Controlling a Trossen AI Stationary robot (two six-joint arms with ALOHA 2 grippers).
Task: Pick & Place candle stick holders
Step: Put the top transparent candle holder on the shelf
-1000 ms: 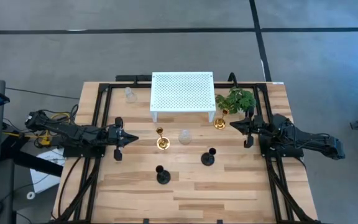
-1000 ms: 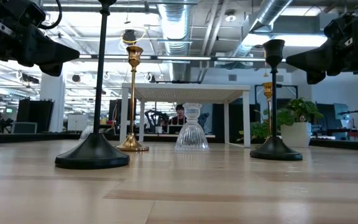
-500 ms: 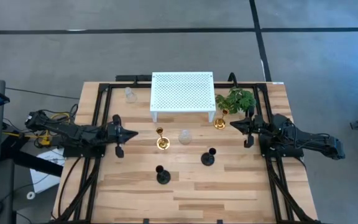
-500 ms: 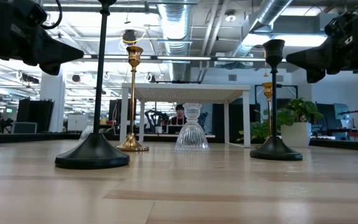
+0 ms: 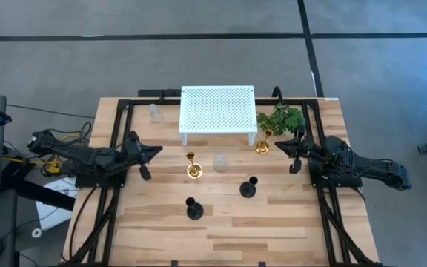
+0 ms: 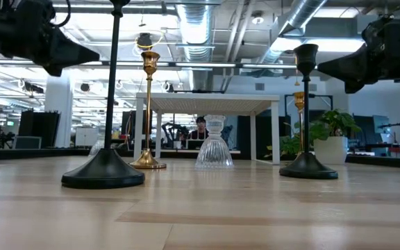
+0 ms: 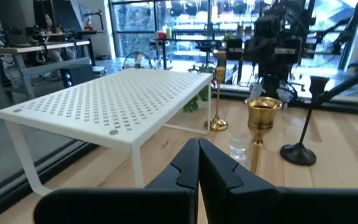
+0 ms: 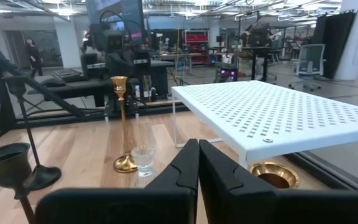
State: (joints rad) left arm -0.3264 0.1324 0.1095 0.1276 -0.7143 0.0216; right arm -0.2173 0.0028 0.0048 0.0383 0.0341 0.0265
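- Left gripper point(image 5: 154, 150): fingers pressed together, holding nothing, raised above the counter point(image 5: 288, 222) at its left side, tip angled toward the white rack point(image 5: 218, 108).
- Right gripper point(image 5: 279, 143): also closed and empty, raised at the right side, just beside the gold holder by the plant point(image 5: 262, 146).
- Task items: second gold holder point(image 5: 193, 170) and a clear glass holder point(image 5: 220, 163) mid-counter in front of the rack; two black holders point(image 5: 248, 188), point(image 5: 193, 210) nearer the front edge; another glass holder point(image 5: 155, 113) left of the rack.
- Risk: holders are tall, thin-stemmed, top-heavy. A closed gripper sweeping in likely tips one; it needs to open first.
- Risk: gold and glass holders sit close together, so a wide approach could clip the neighbour.
- Risk: right gripper near plant point(image 5: 282, 119), leaves may snag.
- Containers: holder cups look empty; nothing on top of the rack.
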